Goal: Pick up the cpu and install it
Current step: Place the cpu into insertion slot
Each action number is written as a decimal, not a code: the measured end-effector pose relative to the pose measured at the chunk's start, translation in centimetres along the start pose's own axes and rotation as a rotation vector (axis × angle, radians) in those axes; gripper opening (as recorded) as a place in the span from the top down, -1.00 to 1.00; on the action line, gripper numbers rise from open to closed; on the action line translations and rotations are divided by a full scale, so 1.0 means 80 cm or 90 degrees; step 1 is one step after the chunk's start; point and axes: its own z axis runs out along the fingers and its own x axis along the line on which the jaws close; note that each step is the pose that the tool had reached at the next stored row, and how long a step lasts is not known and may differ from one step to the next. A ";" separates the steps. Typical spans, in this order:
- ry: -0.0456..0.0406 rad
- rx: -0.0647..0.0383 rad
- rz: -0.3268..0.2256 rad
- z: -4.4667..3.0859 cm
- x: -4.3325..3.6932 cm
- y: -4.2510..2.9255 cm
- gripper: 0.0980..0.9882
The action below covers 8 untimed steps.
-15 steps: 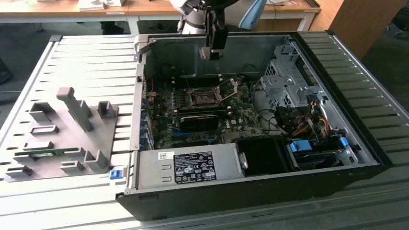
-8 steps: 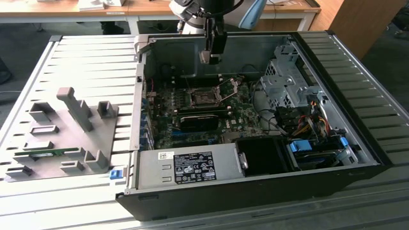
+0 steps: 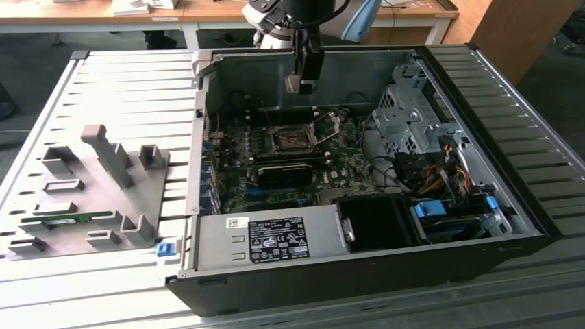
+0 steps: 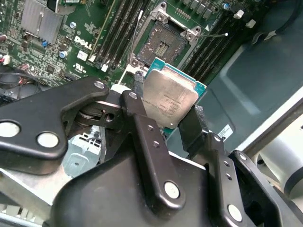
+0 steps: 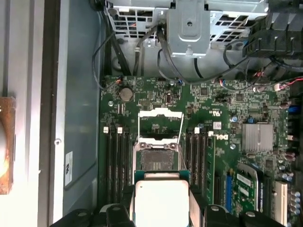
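One cpu (image 4: 171,94), clamped by its edges between the two fingers (image 4: 142,127) of the gripper (image 4: 165,118), metal lid facing the second wrist view. It hangs inside one open computer case (image 3: 366,281), over the motherboard (image 5: 222,101), clear of the single empty socket (image 5: 156,163), whose retaining frame stands open.

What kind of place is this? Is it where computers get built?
Probably a robot lab or workshop: a gripper holds the cpu over an open computer case, which lies on a slatted metal table, with wooden desks behind.
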 end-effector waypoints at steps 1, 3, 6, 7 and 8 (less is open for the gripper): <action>0.0000 0.000 0.000 0.0023 0.000 0.0000 0.00; 0.0012 0.000 0.000 0.0065 0.000 -0.0002 0.00; 0.0109 0.000 0.000 0.0103 0.000 -0.0004 0.00; 0.0134 0.000 0.000 0.0121 0.000 -0.0004 0.00; 0.0146 0.000 0.000 0.0140 0.000 -0.0005 0.00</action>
